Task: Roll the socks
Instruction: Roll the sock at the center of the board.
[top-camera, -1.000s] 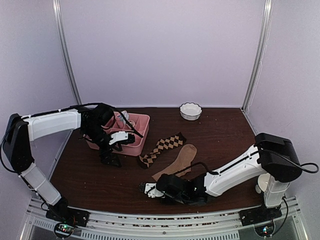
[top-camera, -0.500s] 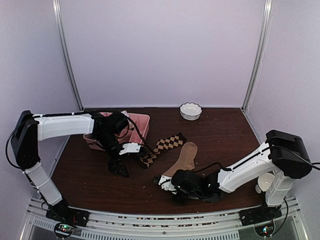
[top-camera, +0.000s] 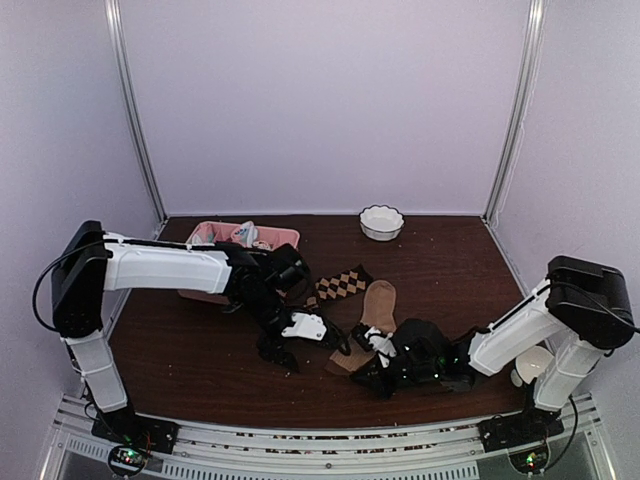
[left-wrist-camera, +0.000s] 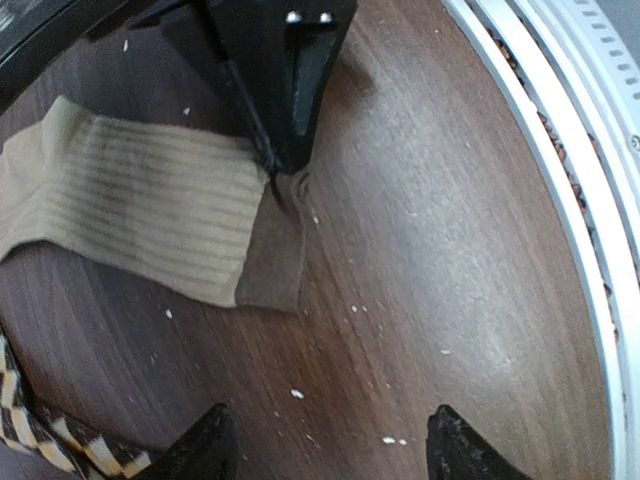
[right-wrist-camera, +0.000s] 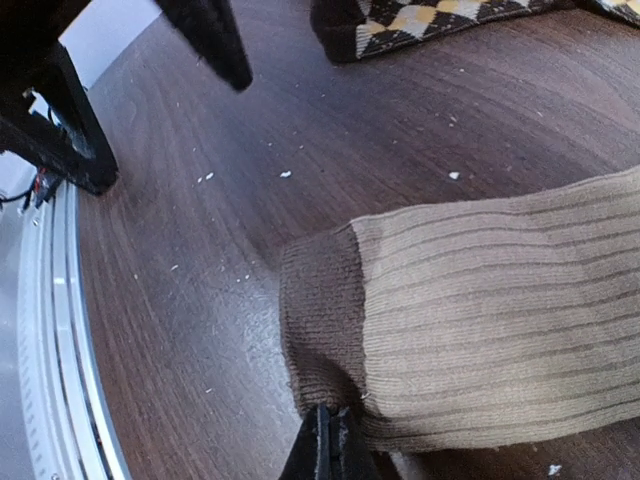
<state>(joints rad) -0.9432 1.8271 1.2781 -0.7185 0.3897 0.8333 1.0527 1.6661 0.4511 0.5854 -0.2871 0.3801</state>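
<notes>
My right pincer (right-wrist-camera: 326, 448) is clenched on the brown cuff of the tan sock (right-wrist-camera: 480, 320), which lies flat on the table (top-camera: 450, 270). My left pincer (left-wrist-camera: 330, 452) hangs released beside that cuff. The argyle sock (top-camera: 340, 284) lies just beyond.

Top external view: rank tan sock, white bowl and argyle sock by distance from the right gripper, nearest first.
1. tan sock: centre front, its cuff pinched in the right gripper.
2. argyle sock: just behind and to the left of the tan sock.
3. white bowl: far back, right of centre, clearly the farthest.
</notes>
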